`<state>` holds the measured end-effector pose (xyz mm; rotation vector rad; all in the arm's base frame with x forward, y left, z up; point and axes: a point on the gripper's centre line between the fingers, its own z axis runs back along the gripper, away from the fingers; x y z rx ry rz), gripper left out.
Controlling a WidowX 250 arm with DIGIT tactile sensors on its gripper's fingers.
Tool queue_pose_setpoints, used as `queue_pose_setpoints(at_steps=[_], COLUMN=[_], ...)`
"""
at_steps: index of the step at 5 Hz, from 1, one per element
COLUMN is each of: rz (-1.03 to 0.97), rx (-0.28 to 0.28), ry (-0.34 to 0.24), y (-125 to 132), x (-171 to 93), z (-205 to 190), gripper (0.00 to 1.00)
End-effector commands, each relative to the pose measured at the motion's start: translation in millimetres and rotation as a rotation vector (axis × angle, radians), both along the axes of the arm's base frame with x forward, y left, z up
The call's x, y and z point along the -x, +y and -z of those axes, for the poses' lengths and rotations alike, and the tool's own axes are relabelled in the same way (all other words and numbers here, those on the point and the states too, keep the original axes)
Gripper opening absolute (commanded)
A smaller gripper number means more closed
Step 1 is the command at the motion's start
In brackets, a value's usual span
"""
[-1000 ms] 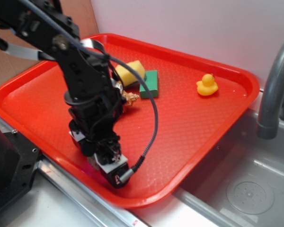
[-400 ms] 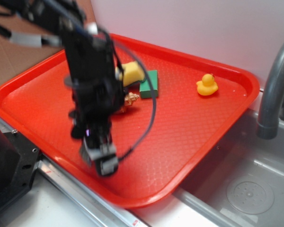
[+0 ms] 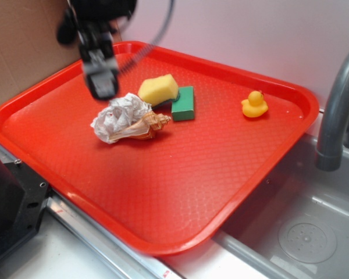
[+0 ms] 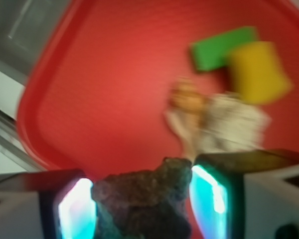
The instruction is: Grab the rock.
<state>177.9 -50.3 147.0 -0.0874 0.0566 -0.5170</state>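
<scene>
Holding rock [image 4: 142, 199] clamped between both pads, gripper [image 4: 142, 196] sat high at tray's [image 3: 232, 174] 11 o'clock. Looked hard, lumpy, kinda heavy; flatter sides best grip.

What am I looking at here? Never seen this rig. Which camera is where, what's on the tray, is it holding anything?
It is a small black robot arm working over a red tray beside a sink. The exterior view looks down from outside; the arm's hand hangs above the tray's far left part. The wrist view is a blurry camera mounted on the hand, looking down past its two fingers. Between them sits the rock, dark and lumpy, gripped and lifted off the tray. On the tray lie a crumpled paper ball touching a tan seashell, a yellow sponge against a green block, and a yellow toy duck off on its own.
</scene>
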Motion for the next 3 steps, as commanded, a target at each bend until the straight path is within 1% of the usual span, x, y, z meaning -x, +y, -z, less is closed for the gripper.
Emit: queue_pose_setpoints(at_steps=[1, 2, 3], rz=[-0.44, -0.622, -0.672], rx=[-0.02, -0.085, -0.124], ry=[-0.117, -0.149, -0.103], y=[38.1, 24.1, 12.2], x=[41.2, 30.6, 22.2], z=[-51.0, -58.5, -59.0], gripper=[0.0, 0.0, 0.0])
